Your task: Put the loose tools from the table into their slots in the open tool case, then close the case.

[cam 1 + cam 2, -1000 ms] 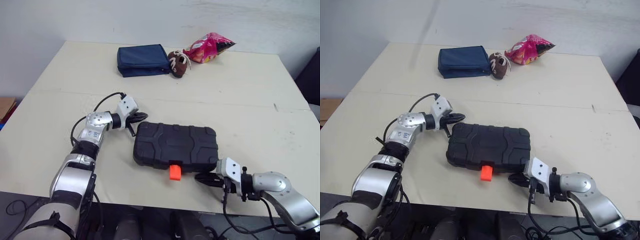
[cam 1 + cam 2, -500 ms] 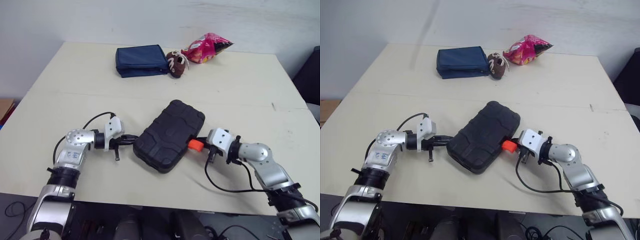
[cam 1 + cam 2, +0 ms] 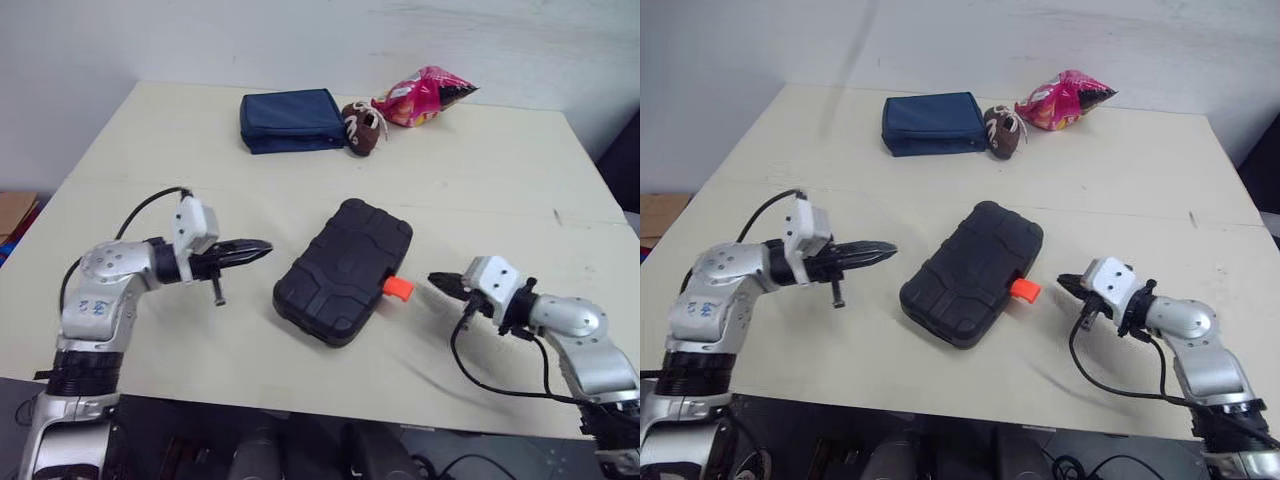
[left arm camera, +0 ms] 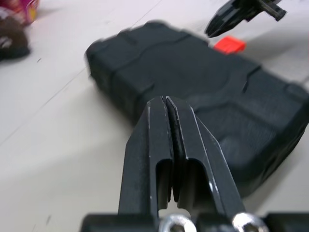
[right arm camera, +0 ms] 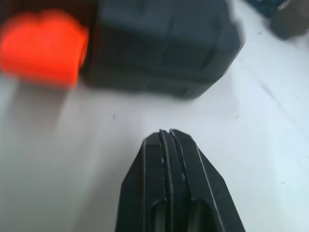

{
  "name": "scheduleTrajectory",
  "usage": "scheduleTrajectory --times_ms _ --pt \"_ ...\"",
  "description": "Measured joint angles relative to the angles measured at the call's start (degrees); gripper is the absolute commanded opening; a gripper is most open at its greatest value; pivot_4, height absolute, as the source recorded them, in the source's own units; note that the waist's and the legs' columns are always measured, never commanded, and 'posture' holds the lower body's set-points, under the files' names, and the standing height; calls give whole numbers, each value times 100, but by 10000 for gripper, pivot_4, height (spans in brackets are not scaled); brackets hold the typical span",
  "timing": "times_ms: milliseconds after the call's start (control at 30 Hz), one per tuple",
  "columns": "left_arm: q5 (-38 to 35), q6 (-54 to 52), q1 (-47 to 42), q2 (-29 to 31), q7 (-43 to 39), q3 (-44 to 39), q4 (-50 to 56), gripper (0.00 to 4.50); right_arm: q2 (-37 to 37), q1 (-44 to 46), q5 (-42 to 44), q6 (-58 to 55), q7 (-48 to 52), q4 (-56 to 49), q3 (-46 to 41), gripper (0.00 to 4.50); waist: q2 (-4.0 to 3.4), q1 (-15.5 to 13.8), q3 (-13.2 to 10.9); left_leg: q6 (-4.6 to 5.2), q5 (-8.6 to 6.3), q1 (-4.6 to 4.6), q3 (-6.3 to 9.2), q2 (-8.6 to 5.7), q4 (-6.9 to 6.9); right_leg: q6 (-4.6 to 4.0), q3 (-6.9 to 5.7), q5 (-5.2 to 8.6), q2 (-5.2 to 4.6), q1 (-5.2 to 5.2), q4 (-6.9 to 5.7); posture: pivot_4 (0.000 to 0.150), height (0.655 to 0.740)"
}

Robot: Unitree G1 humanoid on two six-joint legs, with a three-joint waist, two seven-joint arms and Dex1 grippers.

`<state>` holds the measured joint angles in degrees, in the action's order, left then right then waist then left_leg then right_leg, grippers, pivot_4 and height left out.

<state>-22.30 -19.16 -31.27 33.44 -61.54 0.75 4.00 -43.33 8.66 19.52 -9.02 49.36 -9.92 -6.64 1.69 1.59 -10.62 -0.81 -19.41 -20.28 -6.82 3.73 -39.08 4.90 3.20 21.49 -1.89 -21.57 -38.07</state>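
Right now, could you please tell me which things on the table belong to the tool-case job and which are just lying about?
Belongs to the job:
- black moulded plastic tool case, lid shut
- its orange plastic latch

Just lying about, at the far side of the table:
- navy blue fabric pouch
- brown shoe
- pink foil snack bag

A cream table (image 3: 480,160), with a seam (image 3: 500,212) running across it from side to side, stands against a plain white wall (image 3: 300,40); light is even, shadows soft
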Motion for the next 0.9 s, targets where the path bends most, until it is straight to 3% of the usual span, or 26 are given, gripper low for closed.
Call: scheduleTrajectory --times_ms 133,433,567,900 --pt "331 -18 -809 -511 -76 860 -427 317 -127 124 541 -809 46 -1218 28 0 1 14 1 -4 0 1 -1 6 -1 2 6 -1 14 0 9 1500 7400" --pt "1356 805 -1640 -1173 -183 1756 -2147 317 192 284 -38 -983 -181 -1208 874 0 0 22 1 -4 0 0 -11 6 0 1 17 -1 16 -10 12 1500 7400" --pt "1563 1170 -1616 -1329 5 1739 -2388 317 561 359 -420 -861 -406 -987 1176 0 -7 14 6 -4 1 6 -12 7 -2 1 18 -1 11 -6 6 1500 7400" --pt "1553 970 -1264 -1476 289 1489 -2089 317 329 254 -725 -1068 -369 -962 1260 0 -16 5 18 -5 1 15 -10 7 -1 1 16 -1 11 6 5 1500 7400"
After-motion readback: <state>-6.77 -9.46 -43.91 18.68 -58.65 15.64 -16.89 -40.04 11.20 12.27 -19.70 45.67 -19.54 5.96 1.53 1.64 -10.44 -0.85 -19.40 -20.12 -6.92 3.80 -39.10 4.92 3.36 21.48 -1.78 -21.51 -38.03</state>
